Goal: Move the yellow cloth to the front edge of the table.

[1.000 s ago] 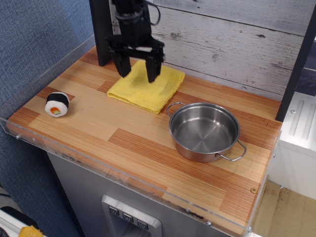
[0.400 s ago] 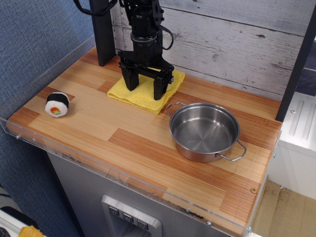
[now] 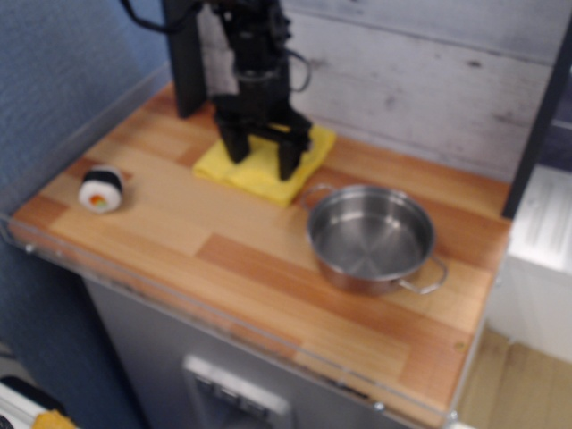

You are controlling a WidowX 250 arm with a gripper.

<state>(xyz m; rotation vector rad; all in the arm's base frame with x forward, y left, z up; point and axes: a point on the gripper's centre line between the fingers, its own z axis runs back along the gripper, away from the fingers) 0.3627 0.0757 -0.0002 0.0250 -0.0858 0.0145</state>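
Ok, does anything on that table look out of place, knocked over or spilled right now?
Nothing stands out. The steel pot sits upright and empty, the sushi toy lies near the left edge, and the yellow cloth lies flat at the back under the open gripper. The picture itself is blurred.

Whole frame soft and blurred: plank grain of the striped light and reddish wood table smeared, edges of the round steel pot and the black-and-white sushi roll toy indistinct. Lighting even, moderately bright, diffuse; shadows faint, a small dark patch under the black robot gripper on the bright yellow folded cloth. Dull pale sheen on the pot's inner wall; no harsh glare.
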